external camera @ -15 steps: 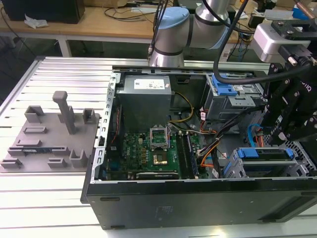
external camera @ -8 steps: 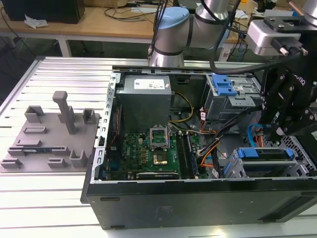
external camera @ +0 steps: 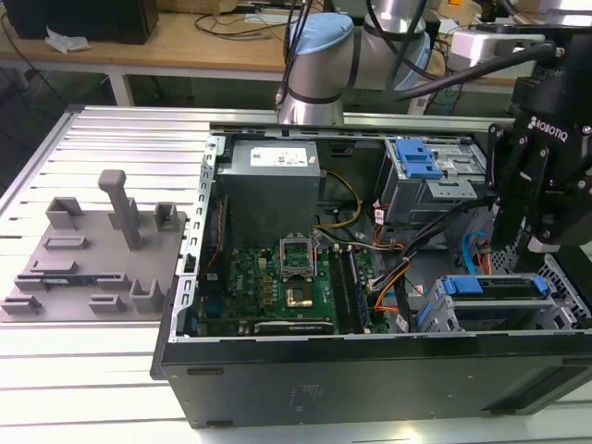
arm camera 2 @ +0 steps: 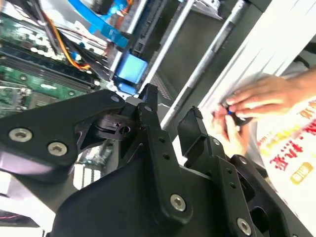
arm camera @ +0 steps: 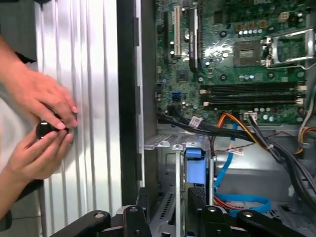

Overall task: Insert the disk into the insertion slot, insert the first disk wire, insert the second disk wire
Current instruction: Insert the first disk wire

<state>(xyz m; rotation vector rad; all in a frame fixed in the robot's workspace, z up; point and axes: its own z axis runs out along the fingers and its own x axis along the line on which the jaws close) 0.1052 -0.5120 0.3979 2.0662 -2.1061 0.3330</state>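
Exterior view showed the matte black gripper (external camera: 523, 242) poised just above the disk (external camera: 497, 289), whose bright blue plastic carrier sat inside the insertion slot (external camera: 435, 316), a low cage of grey perforated sheet metal. The jaws stood apart with nothing between them (the second wrist view made the gap plain). The second disk wire (arm camera: 245, 203), thin, flat and blue, lay looped near the cage, and the orange strands of the first disk wire (arm camera: 227, 116) arched close by. A person's hands (arm camera: 39, 98) pinched a small round black object (arm camera: 47, 129) over the ribbed metal table (arm camera: 94, 74).
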